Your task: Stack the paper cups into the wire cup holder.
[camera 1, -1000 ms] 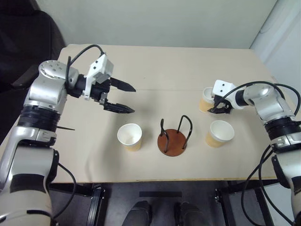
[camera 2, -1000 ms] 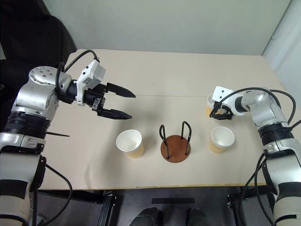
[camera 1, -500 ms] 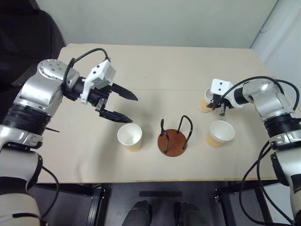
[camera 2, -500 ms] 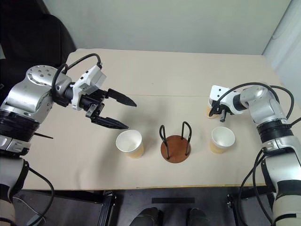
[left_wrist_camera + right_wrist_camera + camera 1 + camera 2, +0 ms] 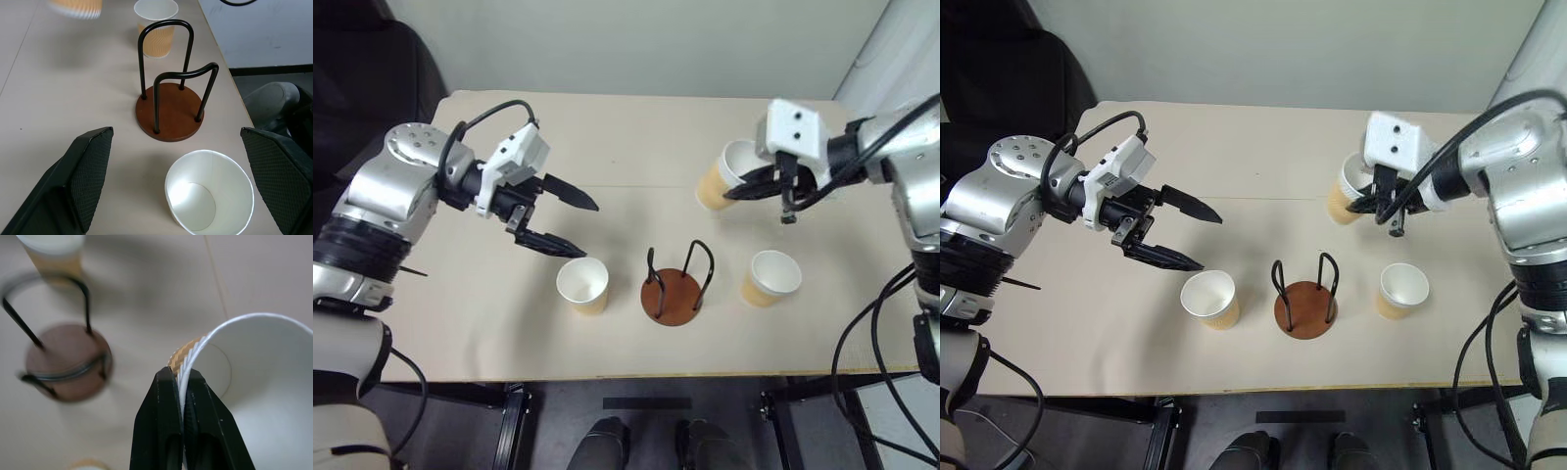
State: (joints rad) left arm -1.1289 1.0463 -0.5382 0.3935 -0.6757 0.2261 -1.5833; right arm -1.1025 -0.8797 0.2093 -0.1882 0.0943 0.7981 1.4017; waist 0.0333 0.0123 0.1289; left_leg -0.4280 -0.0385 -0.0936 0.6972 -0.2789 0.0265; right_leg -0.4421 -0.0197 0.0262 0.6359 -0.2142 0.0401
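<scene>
My right gripper (image 5: 736, 195) is shut on the rim of a tan paper cup (image 5: 717, 178), which hangs tilted above the table, right of and behind the wire cup holder (image 5: 675, 290). In the right wrist view its fingers (image 5: 166, 431) pinch the cup's wall (image 5: 254, 382), with the holder (image 5: 63, 362) below. A second cup (image 5: 583, 284) stands upright just left of the holder, and a third cup (image 5: 771, 277) just right of it. My left gripper (image 5: 590, 230) is open above and behind the left cup (image 5: 209, 196), with nothing between its fingers (image 5: 88, 176).
The beige table (image 5: 636, 127) has bare room behind the holder and on its left side. Its front edge runs close below the cups. A dark chair (image 5: 362, 78) stands off the table's far left corner.
My right gripper has closed on the rim of the far right cup and lifted it off the table, up and toward the centre. The left gripper has barely shifted.
</scene>
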